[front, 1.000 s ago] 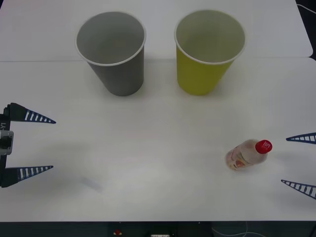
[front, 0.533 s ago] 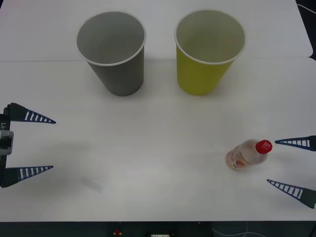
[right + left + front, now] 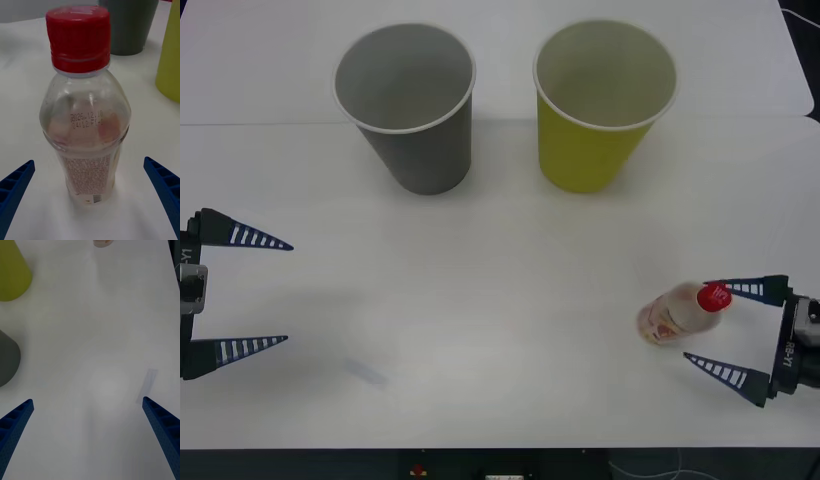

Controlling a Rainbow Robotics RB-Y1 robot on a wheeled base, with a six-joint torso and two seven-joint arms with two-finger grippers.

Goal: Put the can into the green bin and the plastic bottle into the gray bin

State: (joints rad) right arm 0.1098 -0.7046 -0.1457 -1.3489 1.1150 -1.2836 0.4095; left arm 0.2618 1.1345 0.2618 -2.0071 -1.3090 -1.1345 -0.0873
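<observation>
Counter [image 3: 510,300], white and wide, carries everything here. At its far side stand two tall tapered cups, upright and apart from each other: the gray bin [image 3: 408,105] on the left and the green bin [image 3: 603,103] on the right, both white-rimmed with their mouths open upward; the right wrist view catches the gray one [image 3: 129,26] and a slice of the green one [image 3: 170,60] beyond the bottle, and the left wrist view shows parts of both cups too. Near the right front of the counter, well apart from both bins, stands the plastic bottle [image 3: 677,312], upright, clear, with a red cap and a printed label low on its body [image 3: 88,108]. The right gripper [image 3: 722,328] sits just beside it at the right edge, its blue ribbed fingers spread apart, one tip close by the red cap and the other in front of the bottle's base; from the wrist the bottle stands between the two fingers without touching either. The left gripper [image 3: 268,293] hangs at the left edge over bare counter, fingers likewise spread apart, holding nothing.
</observation>
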